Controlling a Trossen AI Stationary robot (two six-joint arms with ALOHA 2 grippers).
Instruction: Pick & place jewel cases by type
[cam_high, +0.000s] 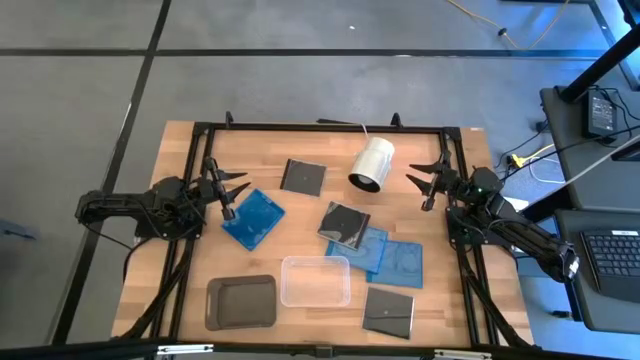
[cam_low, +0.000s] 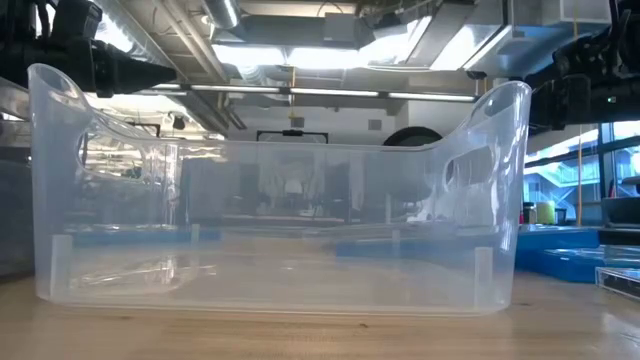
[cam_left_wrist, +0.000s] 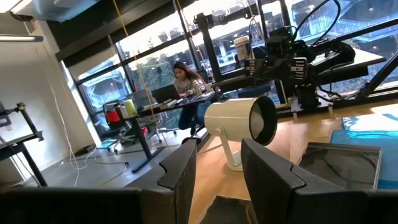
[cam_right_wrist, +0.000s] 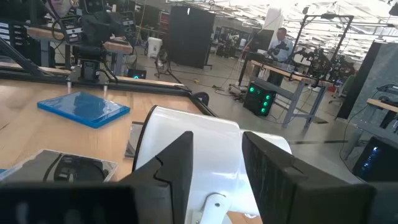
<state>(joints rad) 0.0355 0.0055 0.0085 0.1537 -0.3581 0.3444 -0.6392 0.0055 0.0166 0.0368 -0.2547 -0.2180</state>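
Note:
Several jewel cases lie flat on the wooden table. A blue case (cam_high: 252, 218) sits just near-side of my left gripper (cam_high: 232, 190). A dark case (cam_high: 302, 176) lies toward the far edge. Another dark case (cam_high: 344, 222) rests partly on a blue case (cam_high: 368, 248), with one more blue case (cam_high: 402, 263) beside it. A third dark case (cam_high: 388, 311) lies near the near edge. My right gripper (cam_high: 428, 185) hovers at the right, facing the white cylinder (cam_high: 373, 163). Both grippers are open (cam_left_wrist: 217, 168) (cam_right_wrist: 214, 165) and touch nothing.
A clear tray (cam_high: 316, 280) and a dark grey tray (cam_high: 241, 301) stand near the near edge; the clear tray (cam_low: 280, 230) fills the low view. The white cylinder (cam_right_wrist: 205, 143) is held up on its stand between the grippers. A black frame (cam_high: 320, 127) borders the table. People sit in the room beyond.

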